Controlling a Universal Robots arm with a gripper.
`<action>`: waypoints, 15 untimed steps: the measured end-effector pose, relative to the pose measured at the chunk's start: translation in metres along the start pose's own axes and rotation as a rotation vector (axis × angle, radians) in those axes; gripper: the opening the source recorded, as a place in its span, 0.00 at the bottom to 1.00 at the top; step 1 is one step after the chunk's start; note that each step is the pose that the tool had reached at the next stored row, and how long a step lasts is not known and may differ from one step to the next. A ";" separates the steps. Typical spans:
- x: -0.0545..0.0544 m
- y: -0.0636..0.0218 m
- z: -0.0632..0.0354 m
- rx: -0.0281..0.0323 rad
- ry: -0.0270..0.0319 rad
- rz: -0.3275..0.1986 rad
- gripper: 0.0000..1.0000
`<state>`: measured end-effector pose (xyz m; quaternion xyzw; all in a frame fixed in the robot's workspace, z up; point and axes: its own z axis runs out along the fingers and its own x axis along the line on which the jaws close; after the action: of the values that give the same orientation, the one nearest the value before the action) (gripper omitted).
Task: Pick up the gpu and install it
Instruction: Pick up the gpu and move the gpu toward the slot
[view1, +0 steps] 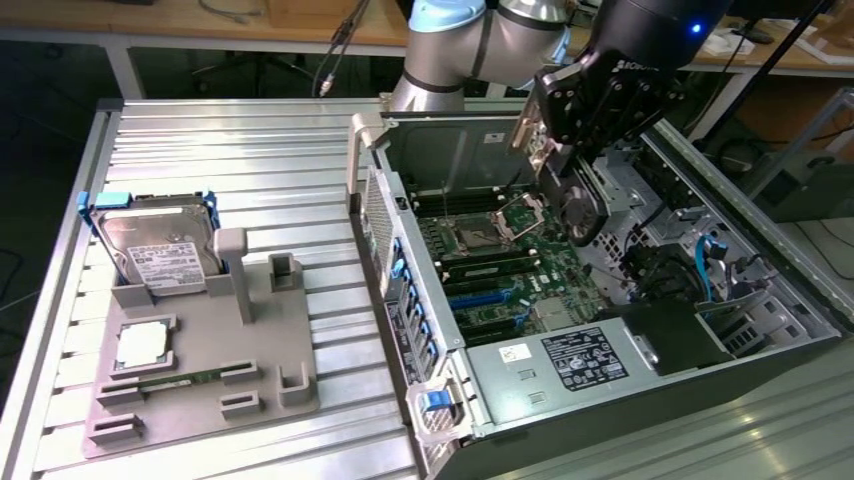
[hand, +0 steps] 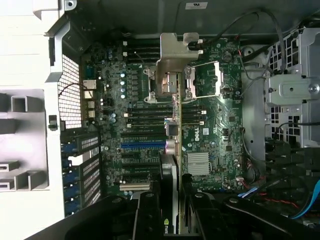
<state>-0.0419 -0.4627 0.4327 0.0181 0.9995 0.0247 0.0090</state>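
My gripper (view1: 577, 150) hangs over the open computer case (view1: 747, 345), shut on the gpu (view1: 582, 208). The gpu is a dark card with a round fan and a silver bracket (view1: 526, 128), held on edge above the motherboard (view1: 501, 262) without touching it. In the wrist view the gpu (hand: 173, 172) runs edge-on between my dark fingers (hand: 149, 212), with my gripper (hand: 172, 205) closed around it. Its far end reaches beyond the expansion slots (hand: 142, 145) of the motherboard (hand: 220, 125), over and past the CPU socket (hand: 180, 80).
On the exterior view's left, a grey fixture (view1: 200, 390) carries a hard drive (view1: 158, 245), a CPU (view1: 143, 343) and a memory stick (view1: 180, 380). Inside the case, a metal drive cage (view1: 634, 185) and blue cables (view1: 707, 265) crowd the side beyond the card.
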 end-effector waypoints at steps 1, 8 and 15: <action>-0.001 0.0000 0.0000 0.0001 0.0000 0.000 0.27; -0.006 0.0002 0.0001 0.0000 0.0000 0.000 0.27; -0.012 0.0005 0.0002 0.0001 0.0000 0.000 0.27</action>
<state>-0.0297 -0.4627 0.4327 0.0181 0.9995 0.0246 0.0090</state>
